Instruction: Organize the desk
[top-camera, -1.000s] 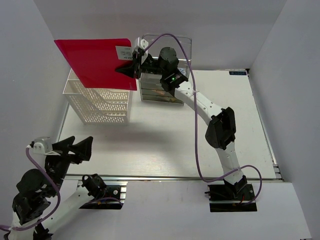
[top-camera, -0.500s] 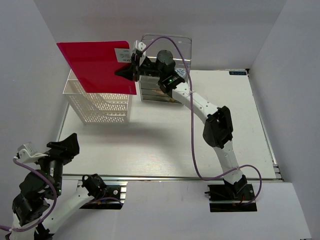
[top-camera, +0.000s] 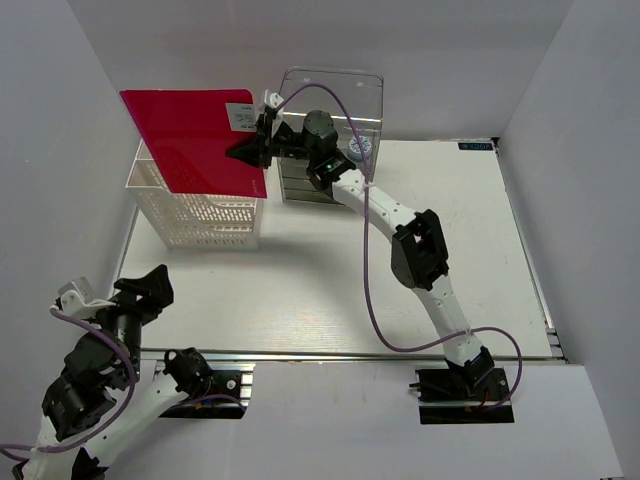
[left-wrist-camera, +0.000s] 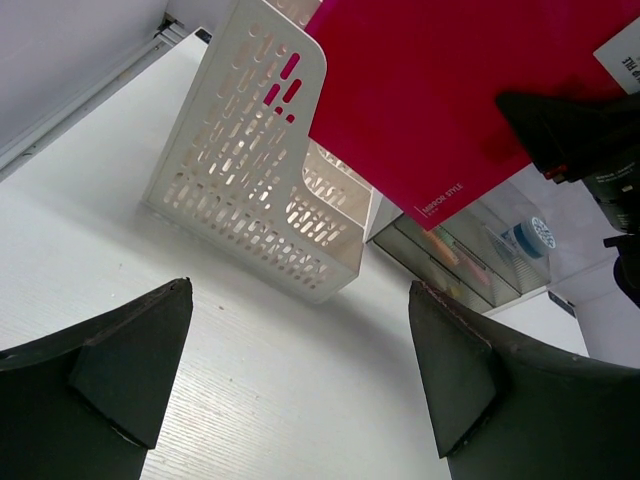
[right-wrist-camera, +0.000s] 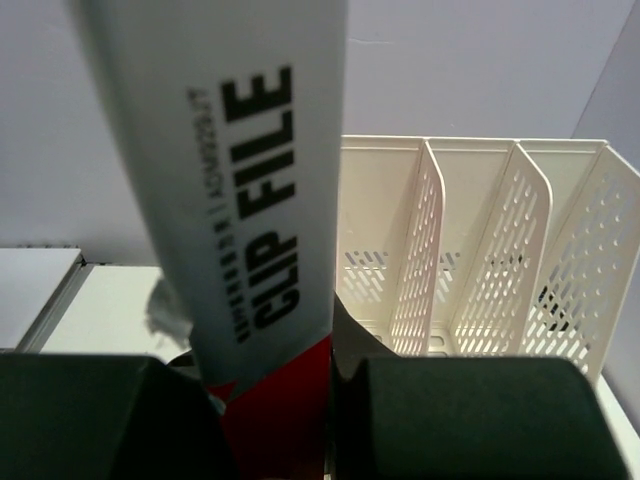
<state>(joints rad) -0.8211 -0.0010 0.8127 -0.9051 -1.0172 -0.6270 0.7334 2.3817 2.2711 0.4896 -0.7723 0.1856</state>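
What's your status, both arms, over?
Right gripper shut on red clip file, over white file rack. Left gripper open, empty, over desk. Nothing blocking rack slots.

red folder (top-camera: 190, 140) lower over rack (top-camera: 205, 215)

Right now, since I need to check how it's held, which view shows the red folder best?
Top external: the whole red folder shows, pinched at its edge by the right gripper over the rack. Left wrist sees part from below; right wrist only its label up close.

Desk's (top-camera: 300, 290) far-left corner behind file rack (top-camera: 200, 215)
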